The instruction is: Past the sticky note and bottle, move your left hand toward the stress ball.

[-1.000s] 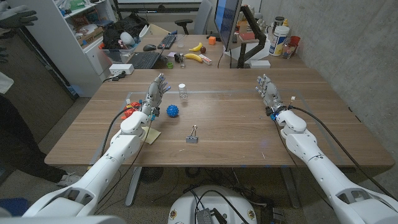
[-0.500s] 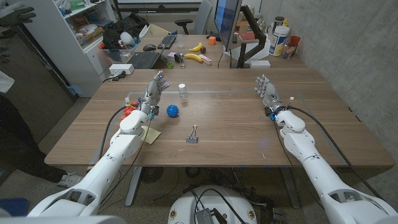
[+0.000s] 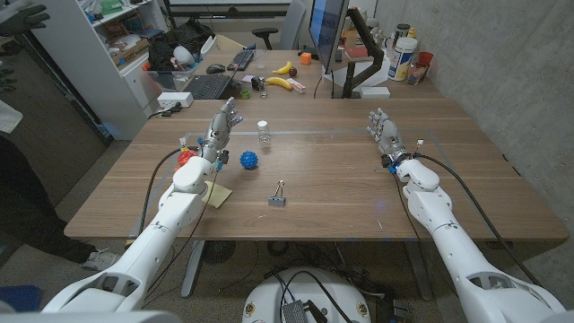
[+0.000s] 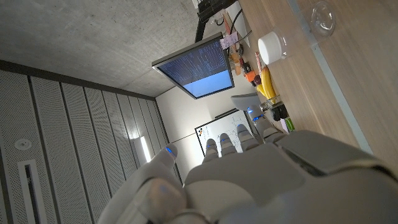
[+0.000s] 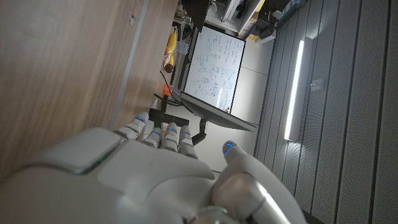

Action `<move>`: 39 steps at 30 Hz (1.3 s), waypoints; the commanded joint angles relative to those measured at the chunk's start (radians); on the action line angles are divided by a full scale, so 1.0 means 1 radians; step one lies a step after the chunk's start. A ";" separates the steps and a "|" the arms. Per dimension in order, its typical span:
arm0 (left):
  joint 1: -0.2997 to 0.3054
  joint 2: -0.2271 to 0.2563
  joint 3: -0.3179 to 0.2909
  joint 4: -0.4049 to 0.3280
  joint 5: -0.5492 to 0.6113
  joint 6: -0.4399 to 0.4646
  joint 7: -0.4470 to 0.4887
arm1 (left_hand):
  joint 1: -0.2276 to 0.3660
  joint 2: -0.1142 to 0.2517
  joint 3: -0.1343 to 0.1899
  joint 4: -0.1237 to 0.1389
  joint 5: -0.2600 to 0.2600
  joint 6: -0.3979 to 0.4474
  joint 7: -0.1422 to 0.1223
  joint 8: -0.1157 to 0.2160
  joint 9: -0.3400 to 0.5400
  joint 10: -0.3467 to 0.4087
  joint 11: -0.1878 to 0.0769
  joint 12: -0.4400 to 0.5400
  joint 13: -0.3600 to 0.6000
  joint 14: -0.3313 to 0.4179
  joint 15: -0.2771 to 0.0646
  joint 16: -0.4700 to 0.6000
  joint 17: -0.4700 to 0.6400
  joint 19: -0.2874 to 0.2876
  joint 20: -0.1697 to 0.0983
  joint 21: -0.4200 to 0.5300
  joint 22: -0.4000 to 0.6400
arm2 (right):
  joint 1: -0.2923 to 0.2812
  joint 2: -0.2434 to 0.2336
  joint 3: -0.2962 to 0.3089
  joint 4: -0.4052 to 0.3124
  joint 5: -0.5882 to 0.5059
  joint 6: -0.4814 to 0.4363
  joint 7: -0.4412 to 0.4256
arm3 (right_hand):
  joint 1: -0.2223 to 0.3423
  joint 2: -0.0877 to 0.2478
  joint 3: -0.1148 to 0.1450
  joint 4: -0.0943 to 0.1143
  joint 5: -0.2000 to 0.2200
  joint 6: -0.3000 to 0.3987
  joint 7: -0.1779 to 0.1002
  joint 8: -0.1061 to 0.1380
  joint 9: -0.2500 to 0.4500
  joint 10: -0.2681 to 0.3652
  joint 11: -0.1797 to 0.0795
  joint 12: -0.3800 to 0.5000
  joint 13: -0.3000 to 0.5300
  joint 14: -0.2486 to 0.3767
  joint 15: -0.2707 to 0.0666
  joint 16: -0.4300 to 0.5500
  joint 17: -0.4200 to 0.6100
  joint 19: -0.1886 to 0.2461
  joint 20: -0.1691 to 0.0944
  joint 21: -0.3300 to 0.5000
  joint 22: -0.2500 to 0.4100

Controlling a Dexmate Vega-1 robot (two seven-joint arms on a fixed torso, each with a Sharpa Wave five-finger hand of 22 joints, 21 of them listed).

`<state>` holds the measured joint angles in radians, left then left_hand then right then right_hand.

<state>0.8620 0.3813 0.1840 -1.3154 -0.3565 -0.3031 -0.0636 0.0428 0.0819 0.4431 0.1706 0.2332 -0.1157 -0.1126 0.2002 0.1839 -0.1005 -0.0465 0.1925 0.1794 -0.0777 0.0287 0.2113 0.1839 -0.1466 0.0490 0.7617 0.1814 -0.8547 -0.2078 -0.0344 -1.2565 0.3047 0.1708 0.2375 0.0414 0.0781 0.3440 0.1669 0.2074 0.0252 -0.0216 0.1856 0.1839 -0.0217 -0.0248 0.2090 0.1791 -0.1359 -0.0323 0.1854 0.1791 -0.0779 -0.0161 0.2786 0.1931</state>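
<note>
No readable labels or writing. Binder clip (image 3: pixel 278 196) sits nearest on the bench (image 3: pixel 341 188); yellow sticky note (image 3: pixel 216 194) lies under the left forearm. Blue stress ball (image 3: pixel 248 161) lies just beside the left hand (image 3: pixel 220 131), fingers spread, holding nothing. Small bottle (image 3: pixel 263 131) stands behind. Right hand (image 3: pixel 384 132) open, well apart.

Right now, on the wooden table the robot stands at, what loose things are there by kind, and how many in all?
Stress ball, blue: 1
Bottle, small and clear with a white cap: 1
Binder clip: 1
Sticky note, yellow: 1
Red thing behind the left hand, kind unclear: 1
Total: 5
</note>
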 commanded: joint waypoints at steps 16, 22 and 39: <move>-0.027 -0.011 -0.009 0.015 0.120 -0.075 0.025 | 0.014 0.066 0.011 -0.004 0.008 0.009 -0.006 0.004 0.003 0.004 0.000 0.003 0.002 0.003 -0.002 0.004 0.004 0.004 0.008 -0.004 0.003 | 0.025 0.042 0.033 0.038 -0.049 0.010 0.026 | -0.004 0.098 0.009 -0.002 0.003 0.001 -0.010 0.006 0.001 -0.004 -0.005 0.000 0.003 0.000 0.004 0.007 0.003 -0.002 0.010 -0.002 0.003; -0.026 -0.010 -0.009 0.007 0.141 -0.080 0.033 | 0.016 0.066 0.012 -0.005 0.009 0.011 -0.006 0.004 0.003 0.005 0.000 0.002 0.002 0.004 -0.002 0.003 0.004 0.004 0.007 -0.005 0.003 | 0.026 0.042 0.034 0.040 -0.053 0.011 0.031 | -0.004 0.098 0.009 -0.003 0.003 0.001 -0.009 0.006 0.001 -0.004 -0.005 0.000 0.003 0.000 0.004 0.006 0.003 -0.002 0.011 -0.003 0.003; -0.020 0.000 -0.003 -0.026 0.236 -0.116 0.064 | 0.020 0.062 0.015 -0.006 0.010 0.016 -0.009 0.003 0.003 0.007 -0.002 0.001 0.002 0.003 -0.002 0.001 0.004 0.005 0.009 -0.009 0.003 | 0.019 0.042 0.039 0.033 -0.054 0.019 0.040 | -0.004 0.098 0.010 -0.003 0.002 0.002 -0.010 0.006 0.001 -0.003 -0.004 -0.001 0.003 0.000 0.004 0.006 0.003 -0.001 0.012 -0.005 0.003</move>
<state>0.8388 0.3775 0.1777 -1.3239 -0.1717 -0.3962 -0.0149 0.0507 0.0898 0.4494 0.1641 0.2371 -0.1086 -0.1199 0.2002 0.1837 -0.0970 -0.0501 0.1923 0.1792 -0.0776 0.0287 0.2112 0.1837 -0.1433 0.0522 0.7541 0.1816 -0.8312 -0.1665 0.0018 -1.2196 0.2528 0.1864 0.2726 0.0414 0.0781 0.3440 0.1668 0.2074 0.0251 -0.0214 0.1856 0.1837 -0.0217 -0.0247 0.2090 0.1789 -0.1358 -0.0323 0.1854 0.1790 -0.0741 -0.0125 0.2786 0.1930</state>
